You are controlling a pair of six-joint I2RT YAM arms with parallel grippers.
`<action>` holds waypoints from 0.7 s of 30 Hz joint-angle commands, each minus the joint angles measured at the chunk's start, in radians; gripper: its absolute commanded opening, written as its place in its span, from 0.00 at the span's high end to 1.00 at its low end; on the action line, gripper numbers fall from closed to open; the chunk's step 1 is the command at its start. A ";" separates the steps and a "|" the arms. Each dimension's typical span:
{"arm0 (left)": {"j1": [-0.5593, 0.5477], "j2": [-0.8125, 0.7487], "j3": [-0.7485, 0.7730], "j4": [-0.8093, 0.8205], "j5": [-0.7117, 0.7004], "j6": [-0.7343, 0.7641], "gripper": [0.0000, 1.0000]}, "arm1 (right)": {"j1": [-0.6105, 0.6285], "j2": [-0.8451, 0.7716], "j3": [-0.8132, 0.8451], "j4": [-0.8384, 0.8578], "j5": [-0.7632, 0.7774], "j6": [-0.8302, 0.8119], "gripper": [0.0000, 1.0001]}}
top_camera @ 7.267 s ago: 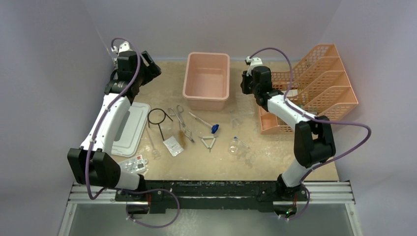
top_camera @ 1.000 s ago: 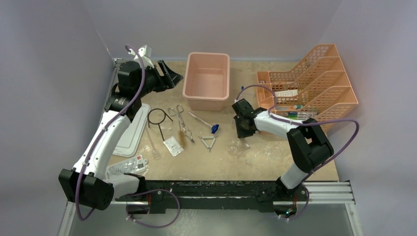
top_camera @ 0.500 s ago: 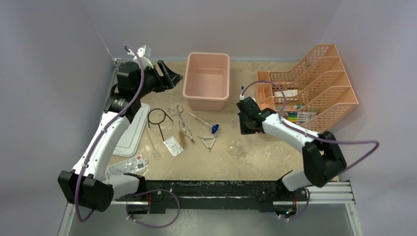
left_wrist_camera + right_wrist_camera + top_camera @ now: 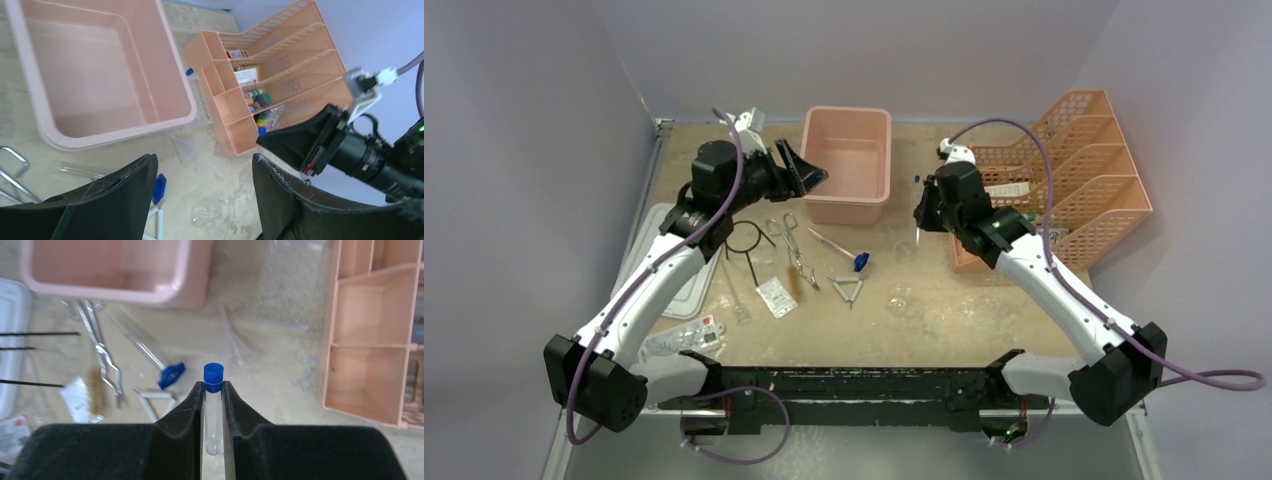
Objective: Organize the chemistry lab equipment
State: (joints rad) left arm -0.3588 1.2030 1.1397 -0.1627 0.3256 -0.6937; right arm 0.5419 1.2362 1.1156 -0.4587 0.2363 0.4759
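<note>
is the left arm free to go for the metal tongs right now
Probably yes. The left hand is open and empty, and the metal tongs lie uncovered close by on its side. The black wire ring lies beside them.
</note>
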 commanded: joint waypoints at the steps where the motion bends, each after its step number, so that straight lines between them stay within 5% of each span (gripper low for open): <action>1: -0.083 -0.001 -0.025 0.130 -0.039 -0.051 0.32 | -0.003 -0.035 0.102 0.093 -0.042 0.064 0.85; 21: -0.282 0.107 -0.101 0.473 0.005 -0.226 0.40 | -0.005 -0.051 0.167 0.383 -0.308 0.345 0.84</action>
State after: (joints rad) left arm -0.6270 1.3025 1.0485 0.1741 0.2901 -0.8818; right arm 0.5419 1.2095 1.2362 -0.1616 -0.0116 0.7597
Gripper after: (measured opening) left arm 0.627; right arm 0.164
